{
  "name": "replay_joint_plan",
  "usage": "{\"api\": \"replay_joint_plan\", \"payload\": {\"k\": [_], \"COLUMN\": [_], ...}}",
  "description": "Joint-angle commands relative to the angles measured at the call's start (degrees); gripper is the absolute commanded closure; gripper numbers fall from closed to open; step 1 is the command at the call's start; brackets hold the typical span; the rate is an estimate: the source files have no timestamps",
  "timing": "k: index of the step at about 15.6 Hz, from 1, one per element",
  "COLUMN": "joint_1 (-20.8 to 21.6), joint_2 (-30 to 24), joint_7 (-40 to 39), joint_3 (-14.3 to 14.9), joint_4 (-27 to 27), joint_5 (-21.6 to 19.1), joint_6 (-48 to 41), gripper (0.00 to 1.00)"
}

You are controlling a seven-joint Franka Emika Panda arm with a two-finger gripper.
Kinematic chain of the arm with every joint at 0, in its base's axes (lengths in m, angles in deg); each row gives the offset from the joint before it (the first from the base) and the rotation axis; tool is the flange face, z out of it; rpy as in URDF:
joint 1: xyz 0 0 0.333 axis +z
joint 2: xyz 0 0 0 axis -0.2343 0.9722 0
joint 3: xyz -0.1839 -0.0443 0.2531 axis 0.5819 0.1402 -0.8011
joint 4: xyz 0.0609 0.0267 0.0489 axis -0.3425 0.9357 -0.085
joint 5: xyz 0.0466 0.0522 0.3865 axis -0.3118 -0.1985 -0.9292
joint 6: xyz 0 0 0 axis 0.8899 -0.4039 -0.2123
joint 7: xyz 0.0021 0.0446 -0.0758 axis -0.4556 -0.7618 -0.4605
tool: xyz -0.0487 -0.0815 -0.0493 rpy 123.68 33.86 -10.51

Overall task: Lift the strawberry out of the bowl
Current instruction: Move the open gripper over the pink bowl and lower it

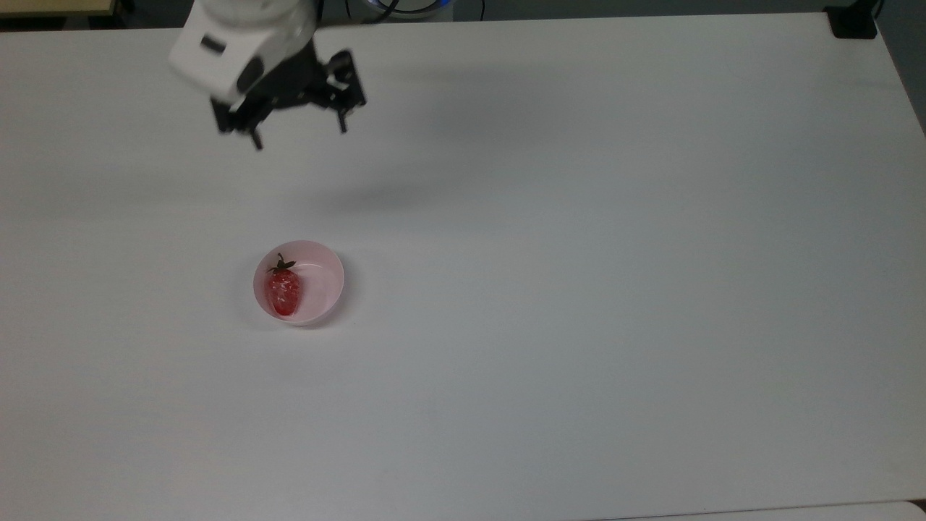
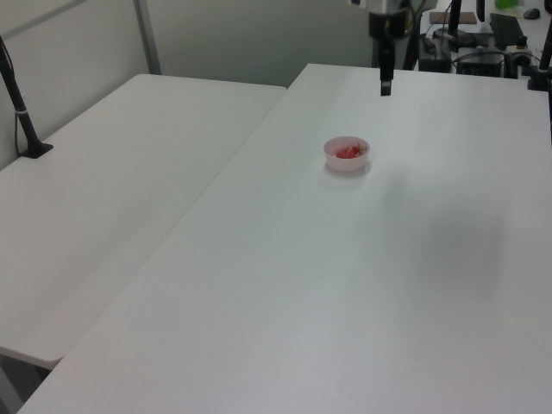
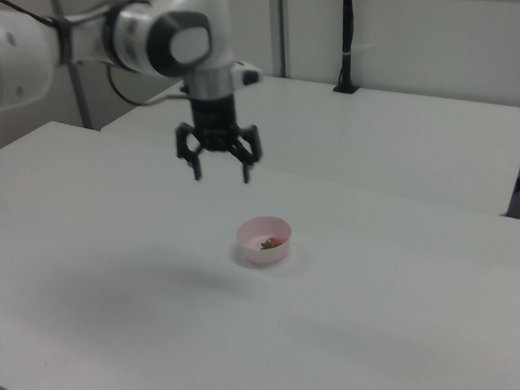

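Observation:
A glossy red strawberry (image 1: 283, 290) with a dark green stem lies inside a small pale pink bowl (image 1: 324, 281) on the white table, left of centre in the top view. The left view has the bowl (image 2: 335, 159) and strawberry (image 2: 348, 152) toward the far side of the table, and the right view has the bowl (image 3: 258, 248) with the strawberry (image 3: 273, 243) near the middle. My gripper (image 1: 299, 137) hangs open and empty well above the table, beyond the bowl toward the top view's top edge. The gripper (image 3: 222, 174) is up and to the right view's left of the bowl; the gripper (image 2: 385, 88) also appears in the left view.
The white table (image 1: 579, 253) stretches wide around the bowl. A second white table (image 2: 112, 172) adjoins it on the left view's left, with a black post (image 2: 21, 112) standing on it. Cables and equipment (image 2: 483, 43) crowd the far end.

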Motion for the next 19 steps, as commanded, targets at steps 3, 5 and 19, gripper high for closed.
{"api": "replay_joint_plan", "payload": {"k": [3, 5, 19], "joint_1": [0.10, 0.19, 1.59], "joint_2": [11.92, 14.21, 20.81], "joint_7": [-21.56, -22.19, -21.93], "joint_3": [3.47, 3.73, 3.91], "joint_4": [-8.40, -8.32, -6.03], "joint_5": [0.22, 0.22, 0.84], "joint_6": [3.57, 7.34, 16.50], "gripper": [0.03, 0.03, 0.17]}}
